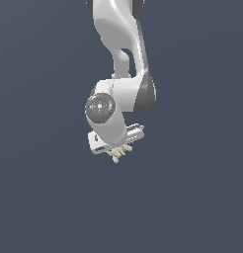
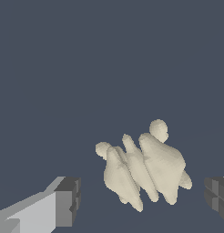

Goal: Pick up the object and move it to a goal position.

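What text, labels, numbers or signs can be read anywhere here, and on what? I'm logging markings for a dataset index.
None: no words, numbers, brands or signs can be read in either view.
The cream lumpy object, the white gripper and the grey floor are all plain and unmarked.

Object (image 2: 143,170): lying between the two fingertips (image 2: 68,200) of the gripper (image 2: 143,200), apart from each, nearer the one at the frame edge. In the exterior view, the object (image 1: 119,153) is sitting directly beneath the gripper (image 1: 116,143), with the arm (image 1: 124,44) standing above both.
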You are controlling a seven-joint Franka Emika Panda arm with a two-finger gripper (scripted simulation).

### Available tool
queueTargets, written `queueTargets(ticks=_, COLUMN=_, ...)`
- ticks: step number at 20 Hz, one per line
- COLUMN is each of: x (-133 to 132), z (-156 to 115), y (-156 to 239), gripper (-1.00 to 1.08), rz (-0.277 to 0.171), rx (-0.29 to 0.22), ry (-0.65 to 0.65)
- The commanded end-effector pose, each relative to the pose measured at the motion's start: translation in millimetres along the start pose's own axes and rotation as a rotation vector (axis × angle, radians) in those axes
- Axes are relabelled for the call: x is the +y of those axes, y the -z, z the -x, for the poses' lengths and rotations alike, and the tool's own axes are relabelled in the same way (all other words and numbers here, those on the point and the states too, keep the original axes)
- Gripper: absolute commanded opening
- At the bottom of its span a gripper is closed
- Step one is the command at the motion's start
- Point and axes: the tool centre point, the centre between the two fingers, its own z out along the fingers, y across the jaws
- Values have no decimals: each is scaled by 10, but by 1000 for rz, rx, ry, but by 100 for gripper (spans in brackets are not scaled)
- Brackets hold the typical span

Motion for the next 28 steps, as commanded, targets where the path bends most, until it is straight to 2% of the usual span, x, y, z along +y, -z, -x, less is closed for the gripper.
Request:
queueTargets(ticks=1, x=64, z=-21, y=-77, gripper=108, rz=-43, rx=-29, ry=50)
queueTargets(ticks=7, x=213, z=-42, y=-253, gripper=108, rz=-156, rx=-82, ry=169)
queueTargets(ticks=13, x=358, z=-21, y=-417, gripper=108, rz=-284, rx=-108, ry=292)
queueTargets(ticks=21, x=534, z=60, y=-591, gripper=108, rz=-450, rx=-103, ry=443)
queueTargets(ticks=28, x=628, z=129, y=-672, gripper=108, rz=-539, rx=-84, ry=523)
